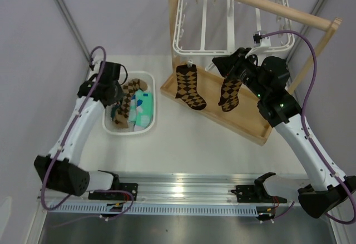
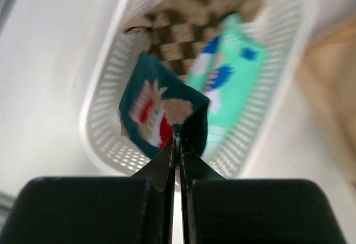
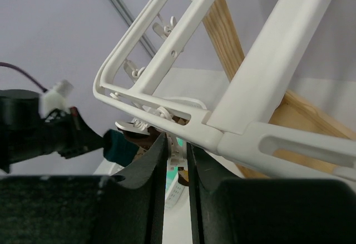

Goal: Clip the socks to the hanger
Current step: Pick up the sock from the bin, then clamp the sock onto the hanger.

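While both argyle socks point(image 1: 189, 87) hang cuff-up, long axis vertical, off the hanger point(image 1: 203, 50), left end effector point(image 2: 178, 138) is pinching the teal sock point(image 2: 156, 110), right end effector point(image 3: 176, 142) clamped on something at the hanger.

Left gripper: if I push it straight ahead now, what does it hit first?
Past the teal sock it pinches, the left gripper would probably meet the mint sock lying in the white basket, though depth is unclear.
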